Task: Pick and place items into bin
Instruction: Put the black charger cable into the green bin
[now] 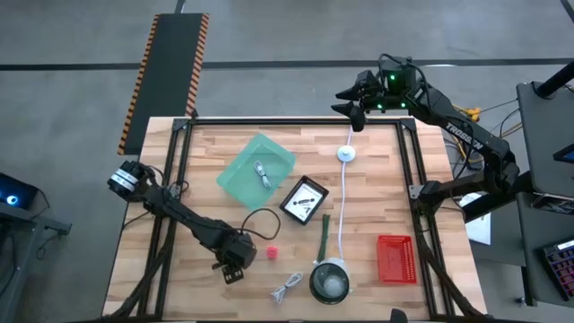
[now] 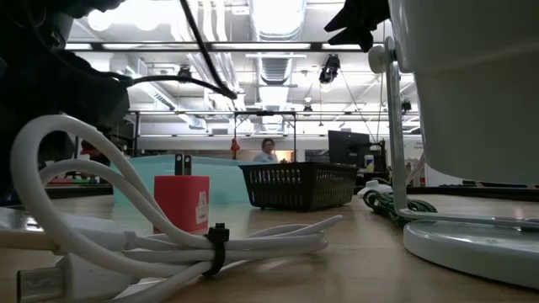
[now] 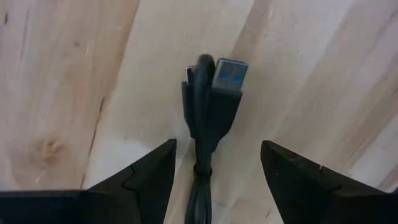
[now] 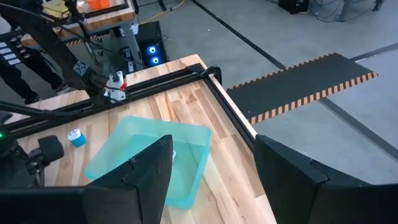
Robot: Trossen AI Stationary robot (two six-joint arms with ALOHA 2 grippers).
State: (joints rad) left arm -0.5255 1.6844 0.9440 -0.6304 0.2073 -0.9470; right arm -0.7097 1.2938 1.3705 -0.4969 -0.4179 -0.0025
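Observation:
My left gripper (image 1: pixel 236 260) is low over the near-left part of the table and open. In the left wrist view its fingers (image 3: pixel 149 177) stand on either side of a black USB cable's plug end (image 3: pixel 224 84), which lies flat on the wood; they do not touch it. The loop of my left arm's own cable curls toward the table's middle. A small red block (image 1: pixel 271 253), a coiled white cable (image 1: pixel 287 287) and a bundled dark green cord (image 1: pixel 323 235) lie nearby. The teal bin (image 1: pixel 257 170) holds a coiled cable (image 1: pixel 262 172). My right gripper (image 4: pixel 212 142) is open, raised over the far edge.
A black tray with a white card (image 1: pixel 303 202) sits right of the bin. A lamp with a round shade stands at the near edge, with a red basket (image 1: pixel 395 258) to its right. A long white cord with a puck (image 1: pixel 345 154) runs down the middle. Black frame rails (image 1: pixel 170 188) border the table.

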